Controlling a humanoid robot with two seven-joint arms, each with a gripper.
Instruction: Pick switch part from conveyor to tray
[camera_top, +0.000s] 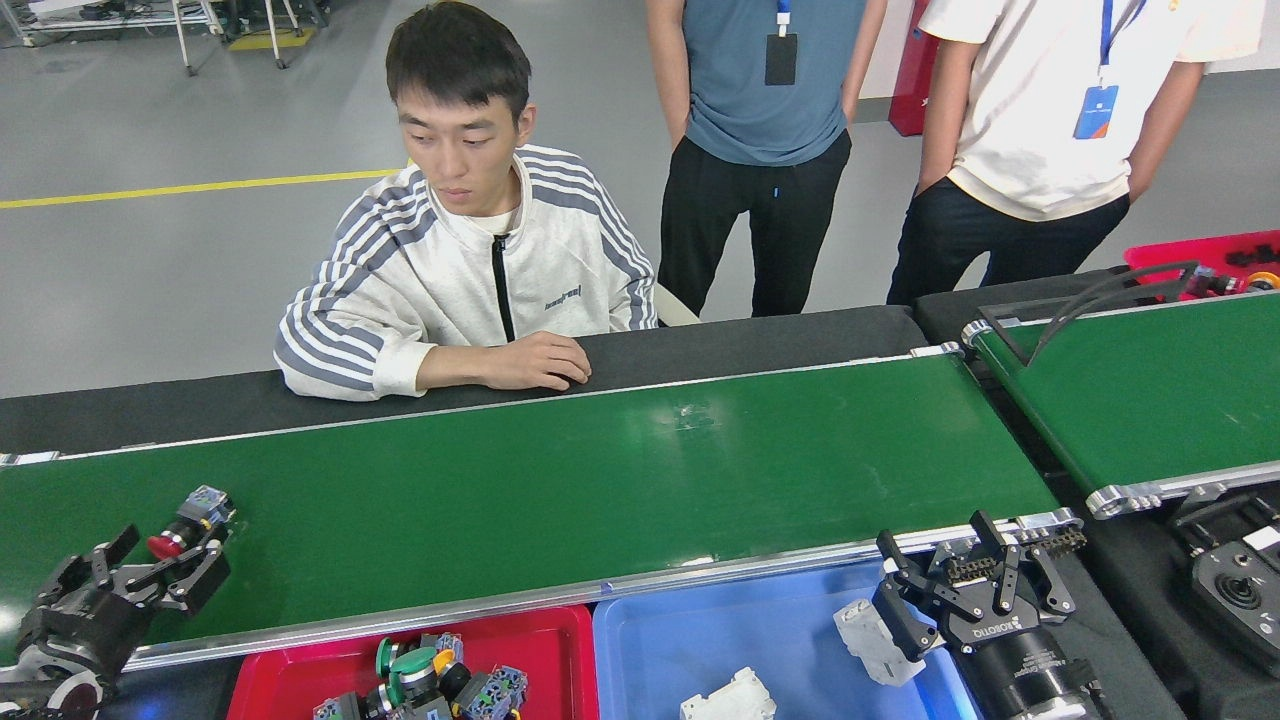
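The switch part (188, 520), a red mushroom button on a grey-blue block, lies on the conveyor (600, 480) at its far left. My left gripper (168, 558) reaches over the near rail, open, with its fingers on either side of the part's red head. No squeeze on it shows. The red tray (290, 680) below the rail holds several switch parts. My right gripper (935, 552) is open and holds nothing, at the near rail above the blue tray (700, 630).
White parts (870, 640) lie in the blue tray. A seated person rests a hand (535, 362) on the black table behind the belt, and two people stand further back. A smaller green belt (1150, 390) and a black device (1240, 590) are at the right.
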